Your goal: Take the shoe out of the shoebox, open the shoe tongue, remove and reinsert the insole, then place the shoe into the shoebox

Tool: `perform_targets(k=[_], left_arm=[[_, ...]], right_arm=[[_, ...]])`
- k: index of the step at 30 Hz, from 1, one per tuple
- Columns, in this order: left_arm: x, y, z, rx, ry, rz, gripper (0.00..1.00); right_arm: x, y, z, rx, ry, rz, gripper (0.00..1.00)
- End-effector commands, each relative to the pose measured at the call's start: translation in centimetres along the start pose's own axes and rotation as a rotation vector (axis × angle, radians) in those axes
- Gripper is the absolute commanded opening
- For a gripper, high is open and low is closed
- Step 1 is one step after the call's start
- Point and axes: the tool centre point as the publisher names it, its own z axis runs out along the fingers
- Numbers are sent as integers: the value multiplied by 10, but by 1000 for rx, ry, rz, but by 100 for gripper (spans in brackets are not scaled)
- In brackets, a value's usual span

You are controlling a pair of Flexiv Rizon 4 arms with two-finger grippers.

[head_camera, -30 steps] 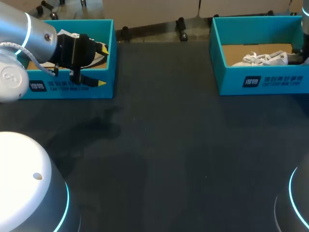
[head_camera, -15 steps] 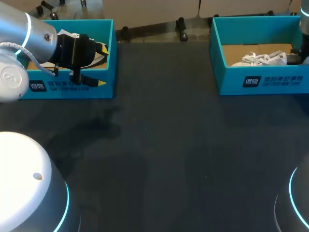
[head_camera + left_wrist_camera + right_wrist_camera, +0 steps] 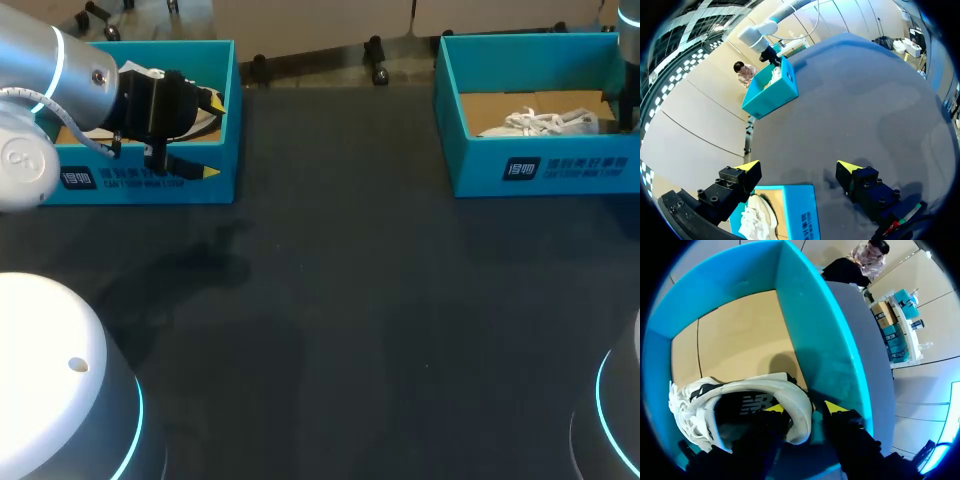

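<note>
A white shoe (image 3: 545,122) sits upright in the right teal shoebox (image 3: 540,165). My right gripper (image 3: 628,112) is at its heel end. In the right wrist view the right gripper (image 3: 802,408) is open astride the heel rim of the shoe (image 3: 740,390), one finger inside the opening and the other between the heel and the box wall (image 3: 810,330). My left gripper (image 3: 212,136) hangs open over the near right corner of the left shoebox (image 3: 150,180), which holds another white shoe (image 3: 757,220). Nothing is between the left gripper's (image 3: 799,166) fingers.
Both boxes stand at the table's far edge, left and right. The dark tabletop (image 3: 330,300) stretches between and in front of them. My arms' bases show at the near left and near right corners.
My right gripper's fingers have spread apart at the shoe's heel and drawn slightly to the right. The shoe has shifted a little in its box. The left arm has not moved.
</note>
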Motion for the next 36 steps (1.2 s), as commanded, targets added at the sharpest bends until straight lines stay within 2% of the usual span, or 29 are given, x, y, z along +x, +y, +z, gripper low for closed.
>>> perform_targets(k=[1, 10, 19, 23, 24, 29, 31, 36], left_arm=[[-1, -1, 1, -6, 2, 0, 100], [-1, -1, 1, -6, 2, 0, 100], [-1, -1, 1, -6, 2, 0, 100], [-1, -1, 1, -6, 2, 0, 100], [-1, -1, 1, -6, 2, 0, 100], [-1, -1, 1, -6, 2, 0, 100], [-1, -1, 1, -6, 2, 0, 100], [-1, -1, 1, -6, 2, 0, 100]], right_arm=[[-2, -3, -15, -21, -18, 1, 45], [-10, 3, -44, -83, -45, 6, 48], [-1, 4, -75, -128, 32, -54, 50], [3, -4, -89, -133, 78, -96, 51], [5, -7, -93, -135, 87, -111, 53], [13, -24, -112, -141, 128, -193, 74], [15, -31, -117, -141, 138, -221, 75], [22, -52, -125, -126, 144, -250, 84]])
